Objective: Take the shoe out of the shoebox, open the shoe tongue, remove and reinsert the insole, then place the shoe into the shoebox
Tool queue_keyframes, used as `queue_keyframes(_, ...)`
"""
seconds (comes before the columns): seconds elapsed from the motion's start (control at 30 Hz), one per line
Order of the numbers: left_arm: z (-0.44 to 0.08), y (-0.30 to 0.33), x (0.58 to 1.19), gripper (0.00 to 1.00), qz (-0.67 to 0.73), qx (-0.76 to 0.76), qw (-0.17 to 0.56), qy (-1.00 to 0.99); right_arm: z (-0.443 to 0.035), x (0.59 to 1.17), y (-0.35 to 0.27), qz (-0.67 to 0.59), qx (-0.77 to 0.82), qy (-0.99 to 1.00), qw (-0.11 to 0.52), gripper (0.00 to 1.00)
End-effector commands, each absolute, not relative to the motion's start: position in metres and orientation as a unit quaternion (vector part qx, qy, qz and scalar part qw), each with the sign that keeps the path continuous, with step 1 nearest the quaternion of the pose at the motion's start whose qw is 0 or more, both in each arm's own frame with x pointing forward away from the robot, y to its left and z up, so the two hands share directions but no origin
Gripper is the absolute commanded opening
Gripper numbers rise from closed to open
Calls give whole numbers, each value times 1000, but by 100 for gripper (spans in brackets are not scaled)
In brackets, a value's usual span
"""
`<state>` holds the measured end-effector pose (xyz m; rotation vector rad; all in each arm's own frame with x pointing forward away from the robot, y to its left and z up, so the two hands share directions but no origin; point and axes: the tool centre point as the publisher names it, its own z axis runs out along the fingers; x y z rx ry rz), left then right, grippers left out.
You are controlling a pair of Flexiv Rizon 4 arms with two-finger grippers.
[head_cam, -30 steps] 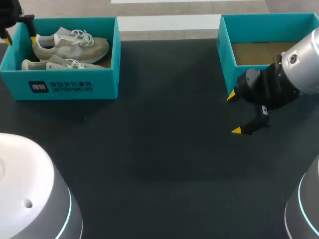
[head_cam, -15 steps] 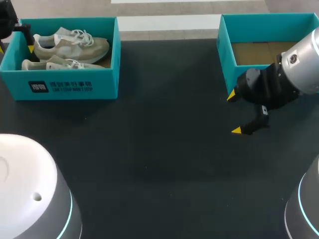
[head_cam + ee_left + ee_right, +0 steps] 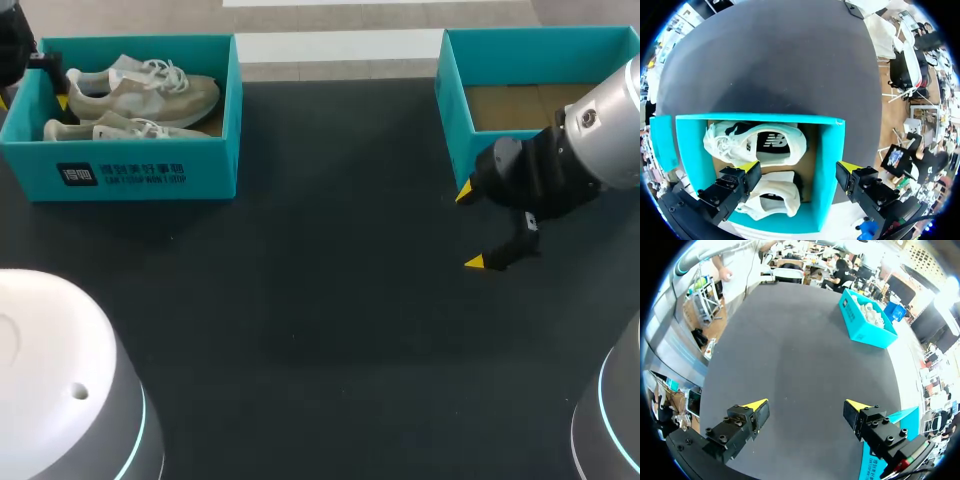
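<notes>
Step 1, by my read: the shoe isn't out yet and nothing is gripped. On the black table (image 3: 320, 300) the teal shoebox (image 3: 140, 172) holds both shoes, the far shoe (image 3: 150, 92) and the near shoe (image 3: 110, 130). A 2nd, empty box (image 3: 452, 120) sits beside the right gripper (image 3: 470, 227), fingers spread w/ nothing between.

The left gripper (image 3: 799, 168) is also spread. Its wrist cam shows what the head cam can't: one finger inside the shoebox over the shoes, the other outside the wall. Next it probably needs both fingers inside, either side of one shoe, then pinch & lift.
</notes>
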<state>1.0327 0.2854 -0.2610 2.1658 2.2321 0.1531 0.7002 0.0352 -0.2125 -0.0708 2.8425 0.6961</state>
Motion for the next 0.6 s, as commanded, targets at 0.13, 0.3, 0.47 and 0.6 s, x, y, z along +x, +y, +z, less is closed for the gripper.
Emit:
queue_keyframes(0.13, -290, 279, 1030, 100, 31, 711, 5, 703, -214, 700, 37, 235, -23, 966, 108, 100)
queue_keyframes(0.3, -305, 278, 1034, 100, 28, 713, 7, 701, -214, 700, 37, 235, -23, 966, 108, 100)
queue_keyframes(0.47, -311, 279, 1037, 84, 24, 714, 16, 700, -214, 700, 37, 235, -23, 966, 108, 100)
queue_keyframes(0.6, -320, 279, 1040, 80, 26, 715, 13, 699, -214, 700, 37, 235, -23, 966, 108, 100)
